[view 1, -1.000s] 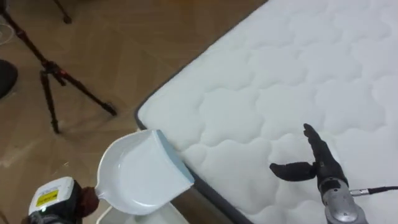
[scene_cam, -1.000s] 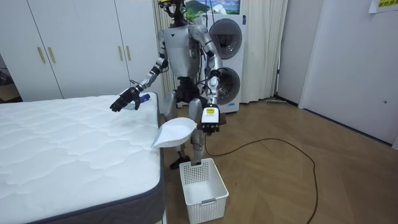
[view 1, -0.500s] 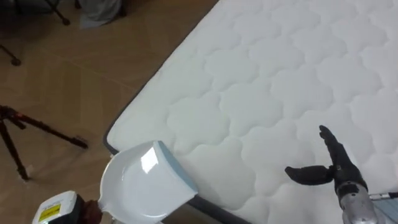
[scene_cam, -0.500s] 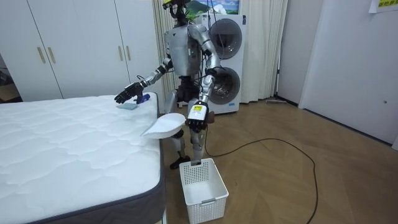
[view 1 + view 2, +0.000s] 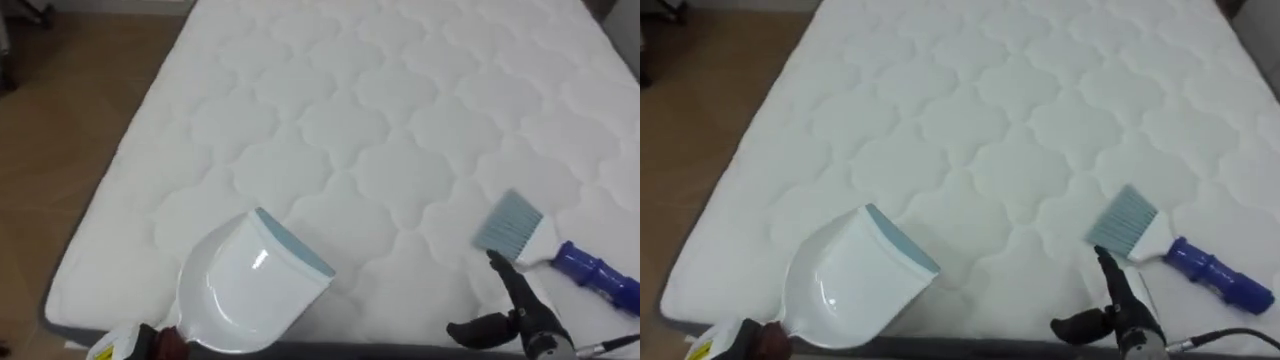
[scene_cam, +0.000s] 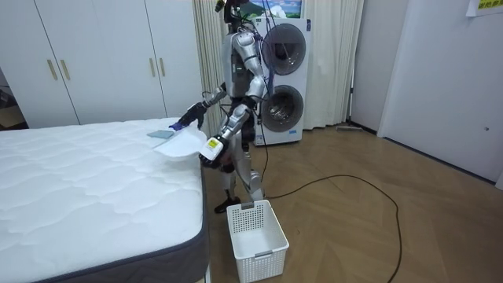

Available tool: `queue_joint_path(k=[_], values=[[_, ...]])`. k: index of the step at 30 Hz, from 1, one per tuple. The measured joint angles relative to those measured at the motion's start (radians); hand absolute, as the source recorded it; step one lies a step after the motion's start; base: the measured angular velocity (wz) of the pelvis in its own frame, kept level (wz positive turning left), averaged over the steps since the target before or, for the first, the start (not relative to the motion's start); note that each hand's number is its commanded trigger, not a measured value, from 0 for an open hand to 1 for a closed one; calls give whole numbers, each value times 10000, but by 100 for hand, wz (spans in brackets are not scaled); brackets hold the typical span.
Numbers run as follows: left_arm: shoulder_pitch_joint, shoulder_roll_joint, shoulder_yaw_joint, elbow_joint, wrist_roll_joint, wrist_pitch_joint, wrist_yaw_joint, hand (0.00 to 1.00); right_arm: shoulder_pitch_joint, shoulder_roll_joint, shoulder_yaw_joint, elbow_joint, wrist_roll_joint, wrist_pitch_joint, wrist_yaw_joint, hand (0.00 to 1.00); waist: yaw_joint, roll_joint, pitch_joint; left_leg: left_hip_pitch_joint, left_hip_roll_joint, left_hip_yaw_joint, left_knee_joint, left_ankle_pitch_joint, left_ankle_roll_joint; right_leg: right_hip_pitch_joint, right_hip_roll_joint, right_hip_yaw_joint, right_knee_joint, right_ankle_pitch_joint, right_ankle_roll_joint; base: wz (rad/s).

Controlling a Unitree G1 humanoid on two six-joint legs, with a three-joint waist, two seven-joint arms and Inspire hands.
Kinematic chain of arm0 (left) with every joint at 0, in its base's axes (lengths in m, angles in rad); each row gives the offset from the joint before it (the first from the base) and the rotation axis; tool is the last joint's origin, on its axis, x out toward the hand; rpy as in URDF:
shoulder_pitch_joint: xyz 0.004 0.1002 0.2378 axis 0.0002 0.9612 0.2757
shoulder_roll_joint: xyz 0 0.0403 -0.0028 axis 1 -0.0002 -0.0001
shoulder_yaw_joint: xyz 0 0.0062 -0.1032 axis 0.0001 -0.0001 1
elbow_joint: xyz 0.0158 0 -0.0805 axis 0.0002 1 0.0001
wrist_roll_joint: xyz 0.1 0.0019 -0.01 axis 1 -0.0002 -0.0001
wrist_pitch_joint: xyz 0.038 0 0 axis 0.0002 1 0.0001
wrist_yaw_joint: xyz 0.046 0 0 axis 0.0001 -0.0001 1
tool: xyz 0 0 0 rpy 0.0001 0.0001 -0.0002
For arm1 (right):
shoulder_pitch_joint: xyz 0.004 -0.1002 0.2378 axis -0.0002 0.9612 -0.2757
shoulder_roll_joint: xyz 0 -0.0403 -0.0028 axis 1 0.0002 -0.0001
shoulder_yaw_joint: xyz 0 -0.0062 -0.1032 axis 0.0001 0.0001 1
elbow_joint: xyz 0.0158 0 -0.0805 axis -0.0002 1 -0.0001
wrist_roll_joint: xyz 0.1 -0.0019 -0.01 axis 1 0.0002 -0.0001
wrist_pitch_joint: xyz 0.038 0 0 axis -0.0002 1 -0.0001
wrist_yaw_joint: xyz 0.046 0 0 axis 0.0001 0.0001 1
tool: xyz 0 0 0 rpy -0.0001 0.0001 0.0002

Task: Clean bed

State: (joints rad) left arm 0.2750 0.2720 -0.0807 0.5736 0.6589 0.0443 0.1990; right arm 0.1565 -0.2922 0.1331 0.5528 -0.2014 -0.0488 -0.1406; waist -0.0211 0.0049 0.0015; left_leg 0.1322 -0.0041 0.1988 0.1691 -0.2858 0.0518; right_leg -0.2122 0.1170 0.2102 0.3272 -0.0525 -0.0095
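Note:
A white dustpan (image 5: 245,285) with a grey-blue lip hovers over the near edge of the white quilted mattress (image 5: 380,120). My left hand (image 5: 148,342) is curled round its handle at the lower left. A brush (image 5: 545,245) with pale blue bristles and a blue handle lies on the mattress at the right. Just below its bristles my right hand (image 5: 510,315) is open, fingers straight and thumb spread, touching nothing. In the room view I stand at the bed's corner with the dustpan (image 6: 177,144) held over the mattress and my right hand (image 6: 192,118) above the brush (image 6: 161,134).
A white slatted basket (image 6: 255,228) stands on the wooden floor by my feet, off the bed's corner. Stacked washing machines (image 6: 284,79) are behind me and wardrobes (image 6: 94,55) beyond the bed. Bare floor (image 5: 50,150) runs along the mattress's left edge.
I have turned toward the bed, so the eye view swung from floor to mattress. The dustpan moved from beside the bed to over the mattress. The brush has come into view by my right hand.

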Motion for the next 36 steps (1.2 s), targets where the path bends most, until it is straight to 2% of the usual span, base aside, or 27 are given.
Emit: queue_joint_path(k=[3,4,5,6,7,8,9,10,11,13,15,19,24,26,29,32,36], values=[[12,-253,43,59,-15,-2,123,100,-25,291,-8,678,-837,-1,13,0,63,-126,-39,64,104,694,-35,-68,0,-24,145,23,-271,316,-37,-67],[13,-319,44,104,-23,-9,155,100,-29,421,-7,940,-1116,31,13,0,159,-110,-20,88,247,1044,-104,-111,5,-27,107,-412,-395,453,-132,-74],[10,-336,34,222,-95,-17,159,100,-56,559,0,1286,-1253,42,10,0,266,-100,-5,185,294,1364,-116,-179,-9,-32,42,-1142,-356,480,-321,-71],[9,-345,23,315,-217,-17,160,96,-87,621,6,1509,-1267,41,9,0,272,-91,-7,223,324,1489,-97,-235,-4,-32,-56,-1493,-275,415,-428,-50],[-39,-415,-1,481,-399,-17,160,70,-114,675,5,1976,-1249,45,4,0,207,-67,0,280,381,1705,3,-349,-10,-32,-280,-2314,205,35,-621,-14],[-163,-546,-6,697,-417,-57,169,58,-114,671,-20,2483,-1216,59,-20,0,159,-69,-11,328,408,1979,30,-429,-76,-19,-564,-2869,908,-662,-648,0],[-273,-603,-6,848,-419,-109,169,49,-117,668,-42,2693,-1214,68,-44,0,164,-81,-12,334,396,2053,35,-447,-106,-9,-678,-2945,1079,-874,-578,11],[-407,-688,-6,1111,-419,-172,167,0,-131,677,-51,3002,-1214,74,-76,0,159,-136,-15,344,338,1977,68,-465,-141,23,-634,-2733,988,-975,-528,0],[-422,-719,-5,1183,-420,-179,161,0,-142,677,-53,3044,-1216,75,-98,0,159,-94,8,345,325,1941,112,-466,-143,40,-578,-2636,881,-961,-523,-17],[-404,-730,16,1216,-418,-186,158,0,-191,754,-52,3059,-1215,51,-175,0,141,55,76,271,333,1536,203,-445,-166,215,-364,-2422,337,-695,-514,-33],[-424,-712,77,1224,-424,-187,161,0,-202,847,-48,3058,-1076,34,-188,0,94,63,72,285,439,1485,205,-429,-181,333,-297,-2389,78,-577,-499,-16],[-719,-693,81,1353,-480,-250,217,0,-217,910,-84,3407,-633,-85,-206,0,-82,-48,13,327,465,1508,180,-429,-181,501,-295,-2471,-210,-453,-407,2],[-1078,-719,112,2115,-819,-421,742,0,-158,991,-440,3910,-471,-67,-223,0,-109,51,63,449,543,1519,161,-428,-182,957,-209,-2424,-927,-105,-335,0],[-1084,-721,389,2244,-1140,-511,823,0,-137,994,-463,4006,-298,-63,-219,0,-67,69,70,459,561,1568,160,-428,-182,1046,-183,-2429,-1133,21,-330,-5],[-1118,-709,734,2614,-1604,-539,1050,0,-120,997,-470,4188,-267,-63,-207,0,-72,138,52,616,622,1588,91,-427,-184,1342,-110,-2435,-1449,135,-338,3],[-1119,-712,769,2853,-1986,-551,1081,0,-109,996,-473,4190,-218,-70,-213,0,-92,200,43,728,649,1577,83,-424,-188,1454,-88,-2495,-1453,132,-343,3],[-1105,-731,776,2888,-2384,-611,1259,0,-102,996,-631,4279,-294,-78,-314,0,-96,183,34,806,663,1577,-25,-422,-192,1464,-47,-2456,-1450,156,-386,0]])
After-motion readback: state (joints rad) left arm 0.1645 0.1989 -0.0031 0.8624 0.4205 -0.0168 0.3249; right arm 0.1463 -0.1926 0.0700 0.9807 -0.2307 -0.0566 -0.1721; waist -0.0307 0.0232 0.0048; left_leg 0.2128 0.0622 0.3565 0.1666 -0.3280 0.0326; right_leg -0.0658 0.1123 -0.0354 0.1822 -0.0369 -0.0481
